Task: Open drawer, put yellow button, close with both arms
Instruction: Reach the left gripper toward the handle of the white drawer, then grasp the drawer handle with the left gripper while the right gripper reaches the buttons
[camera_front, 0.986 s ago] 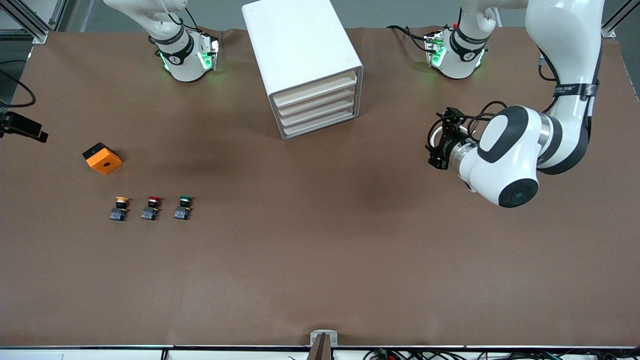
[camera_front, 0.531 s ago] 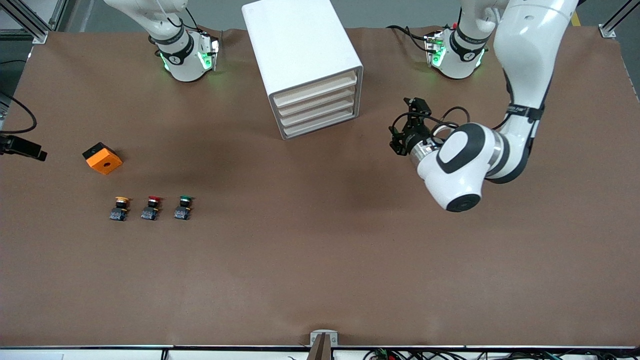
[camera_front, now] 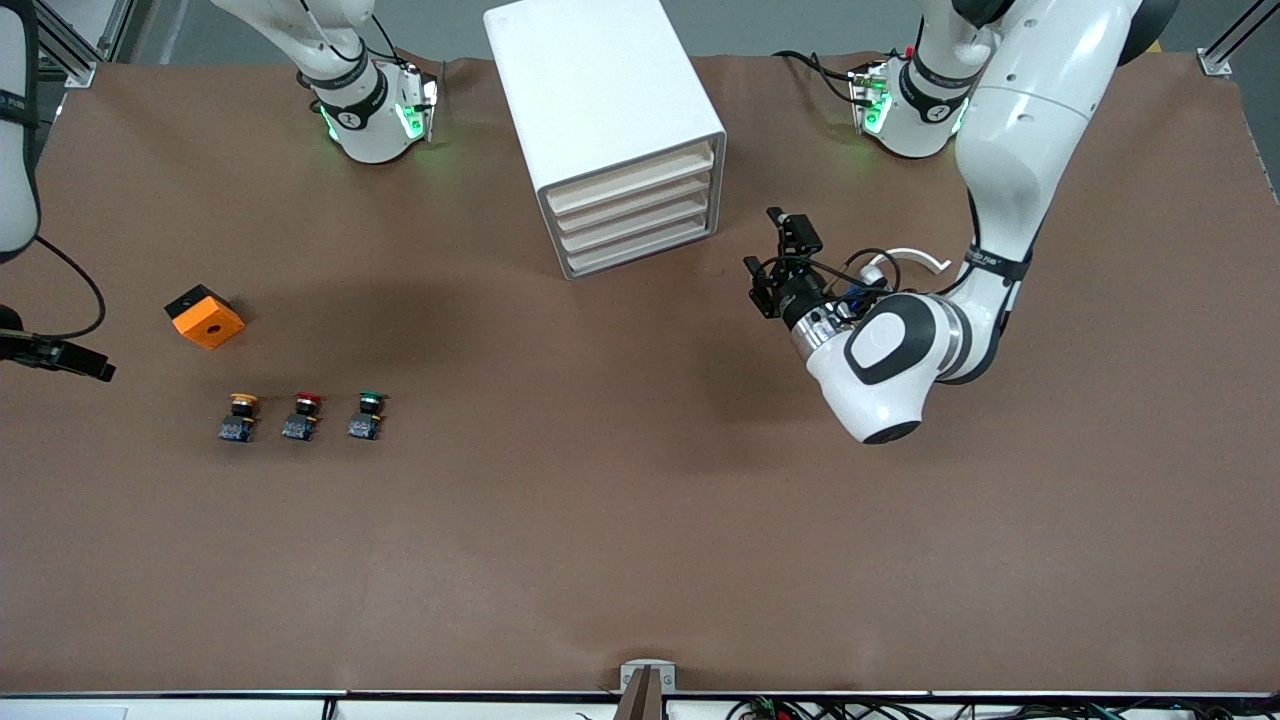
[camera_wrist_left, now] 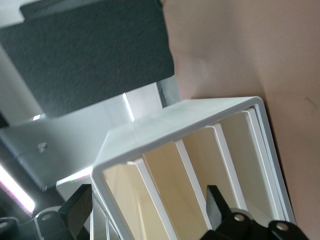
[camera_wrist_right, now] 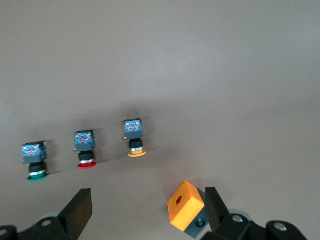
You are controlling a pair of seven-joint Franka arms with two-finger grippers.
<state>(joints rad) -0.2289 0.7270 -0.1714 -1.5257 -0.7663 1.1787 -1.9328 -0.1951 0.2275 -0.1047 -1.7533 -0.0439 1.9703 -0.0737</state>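
My left gripper (camera_front: 765,285): jaws spread, empty, facing closed top drawer (camera_front: 630,178). My right gripper (camera_wrist_right: 145,212): jaws spread, above yellow button (camera_front: 240,416), orange box (camera_front: 204,316).

Three buttons (camera_front: 301,416) lie nearer than cabinet (camera_front: 610,130).

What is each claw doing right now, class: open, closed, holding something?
Left claw: open, empty, facing the cabinet.
Right claw: open, empty, over the orange block.

An orange block (camera_front: 205,317) lies on the brown table (camera_front: 640,520), farther from the front camera than the red-capped button (camera_front: 302,415) and green-capped button (camera_front: 367,414).
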